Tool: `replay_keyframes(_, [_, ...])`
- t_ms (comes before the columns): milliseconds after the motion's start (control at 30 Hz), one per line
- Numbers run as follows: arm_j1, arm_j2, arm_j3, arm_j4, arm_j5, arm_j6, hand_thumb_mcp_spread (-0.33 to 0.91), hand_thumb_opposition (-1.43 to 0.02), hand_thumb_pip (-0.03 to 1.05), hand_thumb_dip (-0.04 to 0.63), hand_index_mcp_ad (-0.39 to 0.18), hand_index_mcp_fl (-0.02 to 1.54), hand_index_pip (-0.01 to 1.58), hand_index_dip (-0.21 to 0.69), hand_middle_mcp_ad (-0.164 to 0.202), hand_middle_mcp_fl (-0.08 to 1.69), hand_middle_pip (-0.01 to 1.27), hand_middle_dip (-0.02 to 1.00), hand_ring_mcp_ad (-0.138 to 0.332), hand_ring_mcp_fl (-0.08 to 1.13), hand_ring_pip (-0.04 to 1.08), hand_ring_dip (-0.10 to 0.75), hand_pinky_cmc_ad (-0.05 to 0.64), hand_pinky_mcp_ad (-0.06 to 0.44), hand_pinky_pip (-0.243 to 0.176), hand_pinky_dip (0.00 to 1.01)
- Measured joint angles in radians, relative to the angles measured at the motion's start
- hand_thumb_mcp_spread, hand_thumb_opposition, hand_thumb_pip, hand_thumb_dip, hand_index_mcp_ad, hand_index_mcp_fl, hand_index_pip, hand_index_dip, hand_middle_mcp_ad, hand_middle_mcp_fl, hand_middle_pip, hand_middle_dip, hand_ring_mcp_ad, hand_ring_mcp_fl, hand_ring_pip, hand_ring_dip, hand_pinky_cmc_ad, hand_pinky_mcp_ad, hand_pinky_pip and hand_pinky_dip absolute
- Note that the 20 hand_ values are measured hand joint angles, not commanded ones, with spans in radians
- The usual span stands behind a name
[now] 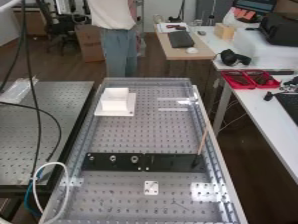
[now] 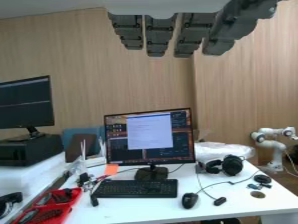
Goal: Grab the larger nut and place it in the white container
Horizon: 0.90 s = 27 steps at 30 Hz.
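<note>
High view: nearest on the perforated metal bench (image 1: 126,198) lies a small white plate (image 1: 151,188) with holes in it. Just beyond, a flat black bar (image 1: 103,165) runs across the bench, with 3 small round metal parts in a row on its left half: the smaller nut (image 1: 91,158) at left, the larger nut (image 1: 113,158) between its neighbours, and the bearing (image 1: 134,159) at right. None of the 3 touch. The larger nut is probably stiff, light enough for fingertips, hard to damage, and a little slippery where the metal is smooth. A pinch from above on its outer sides looks best, kept narrow so as not to knock the parts beside it.

Farther off, towards the left, the white container (image 1: 115,105) stands on a flat white base (image 1: 130,111).

Wrist view: the dark grey hand (image 2: 159,37) is open, fingers extended, with nothing seen in its hold. Past it are a desk (image 2: 149,205), a keyboard (image 2: 133,188) and a monitor (image 2: 149,135). The larger nut, on the bar, seems well apart from the hand; in which direction, I cannot tell.
</note>
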Motion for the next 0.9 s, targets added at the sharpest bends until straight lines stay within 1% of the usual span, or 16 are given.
replay_keyframes(100, [0.000,0.002,-0.004,0.003,0.001,0.000,0.01,-0.04,0.03,-0.005,-0.023,-0.01,-0.01,0.000,0.000,-0.01,0.00,0.03,0.033,0.01,0.01,0.016,0.044,0.049,0.019,0.02])
replay_keyframes(133, [0.000,0.002,-0.005,0.003,0.001,0.000,0.05,-0.12,0.14,0.000,-0.023,0.00,0.01,-0.007,-0.009,-0.01,0.01,0.02,0.033,0.01,0.01,0.019,0.047,0.051,0.016,0.05])
replay_keyframes(167, [0.000,0.003,-0.006,0.004,0.001,0.000,0.13,-0.24,0.32,0.030,-0.024,0.00,0.02,-0.010,-0.021,-0.01,0.04,0.03,0.037,0.01,0.01,0.021,0.063,0.066,0.012,0.09])
replay_keyframes(200, [0.000,0.003,-0.007,0.004,0.002,0.000,0.17,-0.33,0.38,0.045,-0.024,0.00,0.03,-0.028,-0.021,-0.01,0.06,0.05,0.037,0.01,0.02,0.028,0.066,0.086,0.002,0.15])
replay_keyframes(233, [0.000,0.003,-0.007,0.005,0.002,0.000,0.19,-0.39,0.40,0.052,-0.024,-0.01,0.04,-0.030,-0.021,-0.01,0.07,0.08,0.035,0.01,0.04,0.037,0.098,0.101,0.000,0.20])
replay_keyframes(267, [0.000,0.004,-0.009,0.005,0.002,0.000,0.19,-0.46,0.39,0.049,-0.024,0.00,0.05,-0.042,-0.021,-0.01,0.08,0.09,0.037,0.01,0.03,0.044,0.117,0.133,0.003,0.24])
replay_keyframes(300, [0.000,0.005,-0.010,0.006,0.002,0.000,0.20,-0.50,0.39,0.051,-0.024,0.01,0.05,-0.042,-0.021,-0.01,0.09,0.10,0.035,0.01,0.05,0.052,0.147,0.168,-0.007,0.26])
replay_keyframes(333, [0.000,0.005,-0.010,0.006,0.002,0.000,0.20,-0.53,0.40,0.052,-0.024,0.00,0.06,-0.051,-0.017,-0.01,0.09,0.11,0.047,0.01,0.05,0.059,0.162,0.176,-0.012,0.29])
replay_keyframes(367, [0.000,0.006,-0.011,0.007,0.002,0.000,0.20,-0.57,0.42,0.063,-0.024,0.01,0.07,-0.058,-0.017,-0.01,0.10,0.13,0.049,0.01,0.07,0.075,0.195,0.215,-0.026,0.32])
replay_keyframes(467, [0.001,0.007,-0.015,0.008,0.005,0.001,0.20,-0.65,0.47,0.063,-0.024,0.02,0.08,-0.075,-0.017,-0.01,0.11,0.15,0.084,0.01,0.06,0.087,0.267,0.265,-0.031,0.39])
replay_keyframes(600, [0.002,0.009,-0.021,0.012,0.011,0.004,0.20,-0.70,0.47,0.061,-0.024,0.03,0.08,-0.089,-0.017,0.00,0.13,0.17,0.110,0.02,0.09,0.103,0.298,0.295,-0.040,0.43])
replay_keyframes(633, [0.002,0.009,-0.022,0.013,0.011,0.004,0.20,-0.71,0.48,0.061,-0.024,0.03,0.08,-0.087,-0.021,0.00,0.12,0.18,0.106,0.02,0.09,0.103,0.316,0.291,-0.059,0.44])
replay_keyframes(667, [0.003,0.010,-0.024,0.014,0.013,0.005,0.19,-0.71,0.48,0.063,-0.021,0.02,0.09,-0.087,-0.017,-0.01,0.12,0.18,0.120,0.02,0.09,0.113,0.328,0.312,-0.058,0.46])
replay_keyframes(700, [0.003,0.010,-0.024,0.015,0.013,0.005,0.19,-0.71,0.48,0.063,-0.024,0.03,0.09,-0.087,-0.017,-0.01,0.12,0.17,0.126,0.02,0.09,0.113,0.333,0.314,-0.063,0.46])
replay_keyframes(800, [0.006,0.012,-0.027,0.017,0.018,0.001,0.19,-0.73,0.48,0.061,-0.024,0.04,0.10,-0.096,-0.016,-0.01,0.13,0.18,0.126,0.02,0.09,0.113,0.328,0.316,-0.061,0.46])
replay_keyframes(900, [0.008,0.013,-0.031,0.019,0.026,0.002,0.18,-0.73,0.48,0.061,-0.024,0.04,0.10,-0.096,-0.012,-0.01,0.14,0.19,0.122,0.02,0.09,0.115,0.353,0.330,-0.063,0.46])
